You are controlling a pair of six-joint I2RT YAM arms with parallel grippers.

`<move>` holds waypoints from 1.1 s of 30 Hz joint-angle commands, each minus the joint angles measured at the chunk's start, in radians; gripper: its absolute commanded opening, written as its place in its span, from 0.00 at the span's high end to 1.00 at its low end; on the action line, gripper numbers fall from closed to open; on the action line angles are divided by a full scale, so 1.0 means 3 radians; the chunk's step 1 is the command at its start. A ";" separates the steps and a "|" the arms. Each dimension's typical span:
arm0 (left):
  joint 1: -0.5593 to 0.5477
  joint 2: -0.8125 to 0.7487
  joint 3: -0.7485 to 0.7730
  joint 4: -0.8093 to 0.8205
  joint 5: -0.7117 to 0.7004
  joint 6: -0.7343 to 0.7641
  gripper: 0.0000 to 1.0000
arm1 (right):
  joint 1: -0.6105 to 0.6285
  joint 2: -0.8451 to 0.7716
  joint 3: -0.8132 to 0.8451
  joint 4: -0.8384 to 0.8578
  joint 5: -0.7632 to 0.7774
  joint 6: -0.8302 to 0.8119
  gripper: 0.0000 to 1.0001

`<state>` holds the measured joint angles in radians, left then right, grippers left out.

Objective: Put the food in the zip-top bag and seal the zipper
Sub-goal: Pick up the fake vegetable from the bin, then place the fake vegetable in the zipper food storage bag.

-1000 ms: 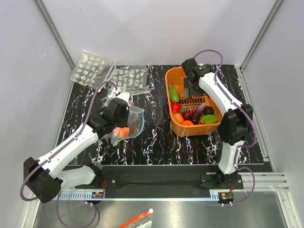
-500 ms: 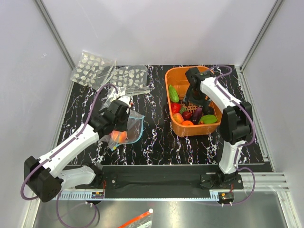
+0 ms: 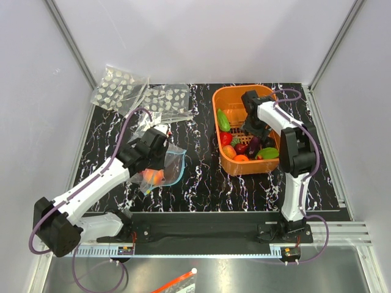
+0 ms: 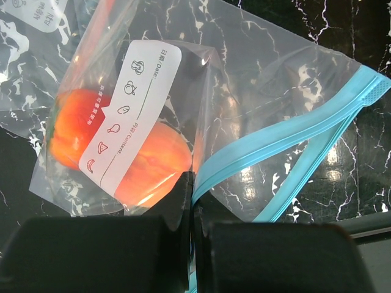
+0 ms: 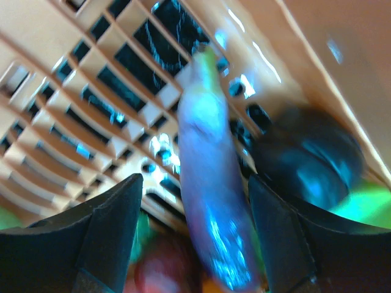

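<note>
**Left fingers nipped on the bag, right fingers spread inside the basket**

At the far-left corner of the black marbled worktop (image 3: 201, 183) lie two clear packets with white dots (image 3: 116, 86), side by side. Nearer than the arm bases, a clear bag with a red strip (image 3: 177, 282) lies on the metal ledge. At the far right stands an orange basket (image 3: 227, 97), and the loose food (image 3: 235, 149) is heaped in its near half: red, peach-orange and green pieces, a purple piece (image 5: 211, 207) and a dark plum one (image 5: 311, 159) just beside it. From above, the right forearm hides part of the basket's right side.

The zip-top bag (image 3: 176, 160) lies left of centre, near the packets and well apart from the basket. Its mouth is turned towards the right. Two orange-red pieces (image 4: 140, 159) are bunched at its closed end under a white label. The zipper (image 4: 287, 131) is unsealed, and its two teal strips spread apart from each other away from the fingers.

The left arm runs from its near-left base diagonally up the worktop, with the wrist bent down over the bag. The left end effector (image 4: 192, 183) has its fingers pressed together, pinching the film at one teal strip.

The right arm rises from its near-right base and folds far and leftward over the basket rim, with the wrist tipped down inside. The right end effector (image 5: 190, 183) has its fingers spread wide on either side of the purple piece. The wrist view is blurred, and I cannot tell whether either finger touches it
</note>
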<state>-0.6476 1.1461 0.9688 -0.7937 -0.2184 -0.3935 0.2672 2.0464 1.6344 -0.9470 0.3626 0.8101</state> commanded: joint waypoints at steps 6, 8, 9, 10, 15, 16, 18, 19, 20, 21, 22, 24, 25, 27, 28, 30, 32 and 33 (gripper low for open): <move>0.0011 0.0025 0.0207 -0.0044 -0.0075 -0.0008 1.00 | -0.0047 0.0128 0.0023 0.0222 0.0233 -0.0144 0.43; 0.0011 0.0030 0.0232 -0.0080 -0.0110 0.0008 1.00 | -0.0047 0.0031 0.0038 0.0268 0.0223 -0.0215 0.61; 0.0011 0.0020 0.0253 -0.0090 -0.0116 0.0008 1.00 | -0.0047 -0.0010 0.0054 0.0268 0.0228 -0.0230 0.62; 0.0011 0.0020 0.0263 -0.0105 -0.0121 0.0008 1.00 | -0.0042 -0.0102 0.0099 0.0242 0.0243 -0.0256 0.62; 0.0011 0.0040 0.0360 -0.0141 -0.0080 -0.0018 1.00 | -0.0027 -0.0460 0.0273 0.0110 0.0249 -0.0389 0.62; 0.0016 0.0050 0.0376 -0.0172 -0.0085 -0.0018 1.00 | -0.0016 -0.0582 0.0324 0.0094 0.0244 -0.0440 0.62; 0.0011 0.0066 0.0442 -0.0207 -0.0095 -0.0018 1.00 | -0.0006 -0.0761 0.0411 0.0048 0.0228 -0.0491 0.62; 0.0011 0.0071 0.0467 -0.0238 -0.0095 -0.0013 1.00 | -0.0001 -0.0808 0.0447 0.0038 0.0213 -0.0512 0.62; 0.0011 0.0081 0.0498 -0.0254 -0.0090 -0.0008 1.00 | 0.0004 -0.0864 0.0473 0.0048 0.0117 -0.0542 0.62; 0.0011 0.0096 0.0529 -0.0274 -0.0085 -0.0008 1.00 | 0.0024 -0.0910 0.0493 0.0104 0.0035 -0.0654 0.67; 0.0016 0.0101 0.0600 -0.0315 -0.0075 0.0013 1.00 | 0.0045 -0.0986 0.0549 0.0129 -0.0067 -0.0711 0.69; 0.0021 0.0142 0.0682 -0.0371 -0.0070 0.0023 1.00 | 0.0167 -0.1033 0.0651 0.0110 -0.0328 -0.0782 0.70; 0.0021 0.0163 0.0733 -0.0452 -0.0075 0.0018 1.00 | 0.0228 -0.1033 0.0799 0.0079 -0.0375 -0.0833 0.70; 0.0026 0.0204 0.0835 -0.0504 -0.0039 0.0008 1.00 | 0.0402 -0.1003 0.1085 -0.0038 -0.0457 -0.0905 0.71; 0.0041 0.0224 0.0892 -0.0524 -0.0014 0.0008 1.00 | 0.0600 -0.0947 0.1178 -0.0080 -0.0477 -0.0900 0.71; 0.0047 0.0244 0.0963 -0.0540 0.0063 0.0003 1.00 | 0.0745 -0.0880 0.1387 -0.0156 -0.0544 -0.0779 0.71; 0.0067 0.0290 0.1080 -0.0565 0.0114 0.0003 1.00 | 0.0934 -0.0875 0.1424 -0.0116 -0.0671 -0.0640 0.72; 0.0077 0.0306 0.1112 -0.0571 0.0180 0.0008 1.00 | 0.0995 -0.0885 0.1394 -0.0035 -0.0692 -0.0493 0.72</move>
<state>-0.6357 1.2259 1.2255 -0.9607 -0.2127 -0.3931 0.5148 1.7687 2.0232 -0.9466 0.2272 0.5999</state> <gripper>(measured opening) 0.008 0.467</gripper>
